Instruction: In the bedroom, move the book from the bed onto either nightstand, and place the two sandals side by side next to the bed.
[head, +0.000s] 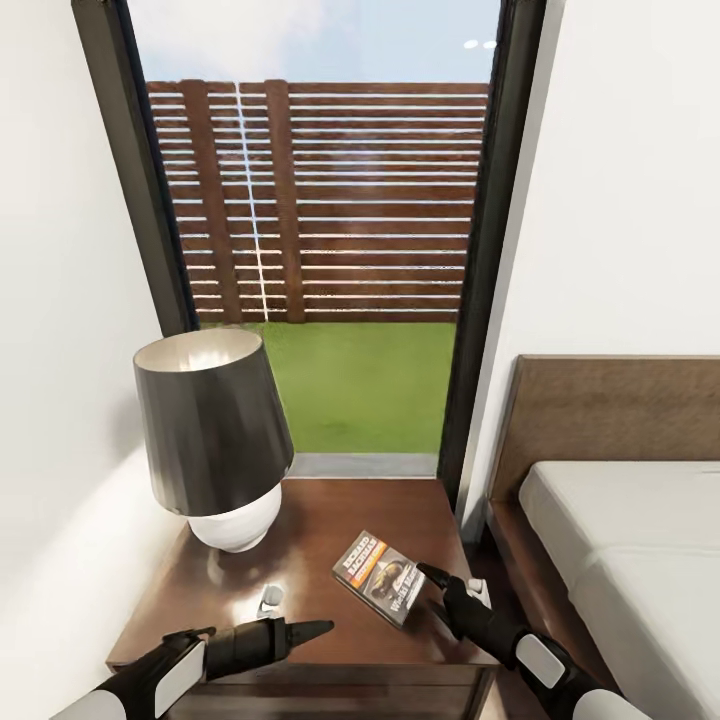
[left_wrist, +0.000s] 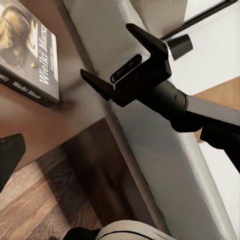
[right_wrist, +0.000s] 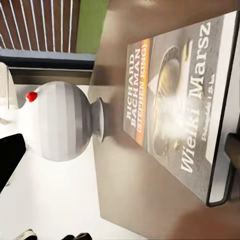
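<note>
Book (head: 381, 578) lies flat, cover up, on the glossy top of the nightstand (head: 330, 520), toward the edge of that top nearest the bed (head: 640, 560). Its cover is dark grey with an orange band; the right wrist view (right_wrist: 185, 100) lets the lettering be read as "Richard Bachman (Stephen King)" and "Wielki Marsz". In the left wrist view the book (left_wrist: 30, 55) rests on the dark wood with its spine facing the camera.

Right end effector (head: 440, 590) sits just beside the book, at the book's bed-side edge, with its dark fingers spread apart and nothing held between them. From the head view it cannot be told whether a fingertip touches the book. The left wrist view shows this same end effector (left_wrist: 120, 60) from the side, its two fingers clearly parted and empty, with the pale side of the bed behind it.

Left end effector (head: 300, 632) hovers over the front part of the nightstand top, on the lamp side of the book and well apart from it. Its fingers point toward the book; how far they are parted cannot be told, and nothing is seen in them.

Table lamp (head: 215, 440) with a dark shade and a round white base stands on the nightstand top, on the side of the book away from the bed. A small pale object (head: 270, 597) lies on the top between the lamp base and the left end effector. Behind the nightstand is a tall dark-framed window (head: 500, 250) looking onto grass and a slatted wooden fence (head: 330, 200).
</note>
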